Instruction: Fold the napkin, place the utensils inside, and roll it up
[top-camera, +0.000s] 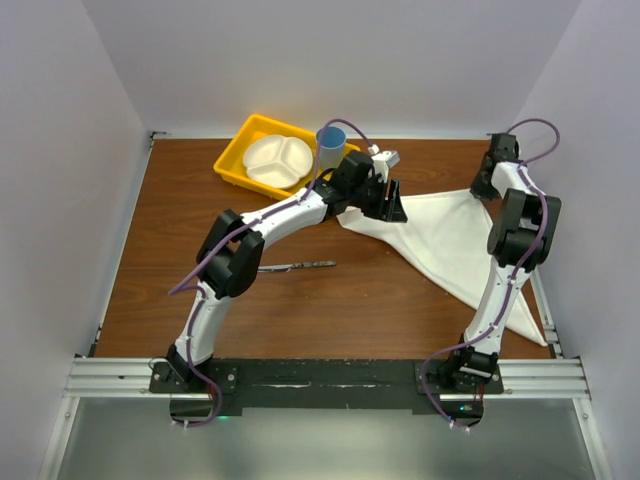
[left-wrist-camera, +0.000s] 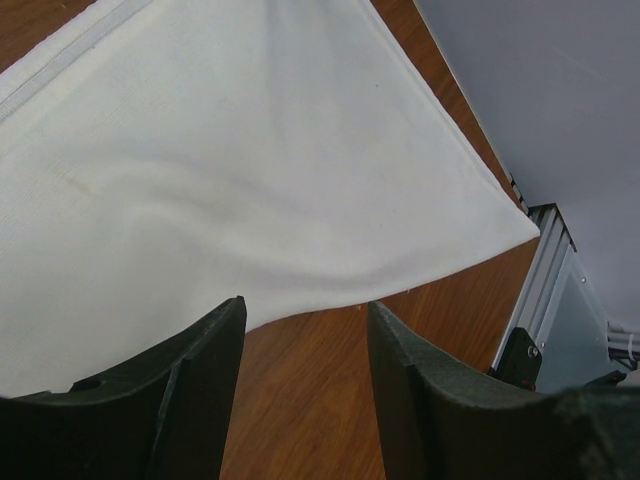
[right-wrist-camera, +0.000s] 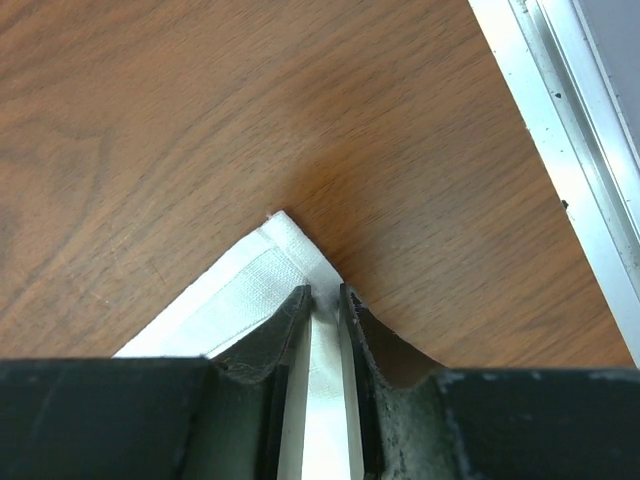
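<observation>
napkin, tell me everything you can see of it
The napkin is a plain white cloth, thin and softly creased, with a stitched hem along its edges. It lies mostly flat on the right half of the wooden table, roughly triangular from above, one point reaching toward the near right edge. The right gripper is pinched shut on its far corner. The left gripper stands open at its left corner, bare wood between its fingers, not gripping it.

A brown wooden table (top-camera: 380, 300) is enclosed on three sides by plain pale walls (top-camera: 330, 60). Its near edge is bordered by an aluminium rail (top-camera: 105, 375), and soft, even light is cast.
</observation>
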